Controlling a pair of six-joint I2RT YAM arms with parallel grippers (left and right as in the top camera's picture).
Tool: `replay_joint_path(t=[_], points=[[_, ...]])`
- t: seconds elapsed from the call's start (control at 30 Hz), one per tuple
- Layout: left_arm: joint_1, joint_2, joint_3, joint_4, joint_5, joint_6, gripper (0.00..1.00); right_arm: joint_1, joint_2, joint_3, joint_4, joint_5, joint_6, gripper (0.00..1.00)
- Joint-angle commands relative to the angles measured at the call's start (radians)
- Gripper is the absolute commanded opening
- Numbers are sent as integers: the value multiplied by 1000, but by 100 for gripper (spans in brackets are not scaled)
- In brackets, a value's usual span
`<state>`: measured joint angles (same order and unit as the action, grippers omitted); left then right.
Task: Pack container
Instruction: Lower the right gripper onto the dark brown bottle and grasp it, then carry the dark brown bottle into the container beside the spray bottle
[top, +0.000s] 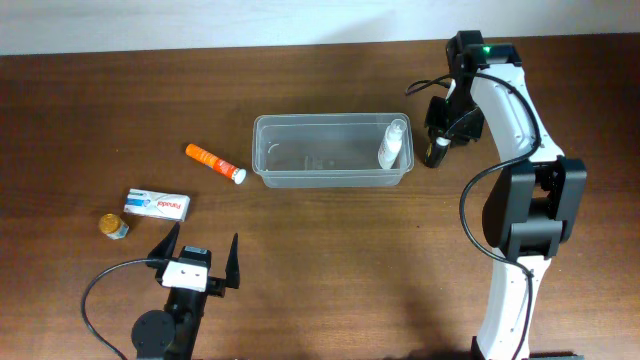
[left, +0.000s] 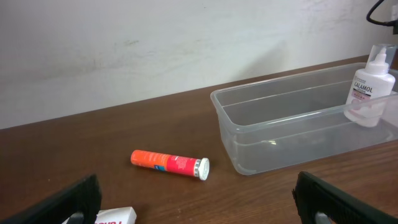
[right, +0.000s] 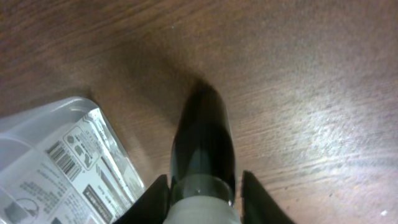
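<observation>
The clear plastic container (top: 330, 150) sits in the middle of the brown wooden table (top: 350, 270), long side across. A white pump-top bottle (left: 372, 87), whose label begins "CALAM", stands inside it at the end nearest the right arm. Just outside that end, the right gripper (top: 440, 140) points down over a dark bottle (right: 202, 137) standing upright on the table. In the wrist view its two fingers (right: 155, 199) close in on either side of the bottle's pale collar, pinching it. On the container's other side an orange tube with a white cap (top: 215, 164) lies flat on the wood, near the container but not touching it. Further out lies a white and blue box (top: 157, 204), with a small gold-lidded jar (top: 114, 226) just beside it. The left gripper (top: 200, 250) hangs high near the table's front edge, well apart from the container, its fingers spread wide with nothing between them.
</observation>
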<state>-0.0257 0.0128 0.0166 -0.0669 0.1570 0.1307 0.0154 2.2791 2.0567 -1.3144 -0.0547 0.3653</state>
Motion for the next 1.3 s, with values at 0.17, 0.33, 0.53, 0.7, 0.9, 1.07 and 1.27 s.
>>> replay_joint_path(t=[0.17,0.33,0.53,0.7,0.9,1.07,1.27], points=[[5,-7,-8,0,-4,-2,99,-5,5,-11,-13,-5,-22,20],[5,-7,-8,0,-4,-2,99,-5,0,-9,-17,-5,-65,19],[5,-7,-8,0,-4,-2,99,-17,-41,24,-27,-6,-117,19],[5,-7,-8,0,-4,-2,99,-24,-81,122,-90,-6,-153,19],[5,-7,-8,0,-4,-2,99,-8,-119,299,-206,-6,-178,19],[5,-7,-8,0,-4,-2,99,39,-132,458,-298,-14,-179,20],[5,-7,-8,0,-4,-2,99,134,-134,593,-351,-14,-179,20]])
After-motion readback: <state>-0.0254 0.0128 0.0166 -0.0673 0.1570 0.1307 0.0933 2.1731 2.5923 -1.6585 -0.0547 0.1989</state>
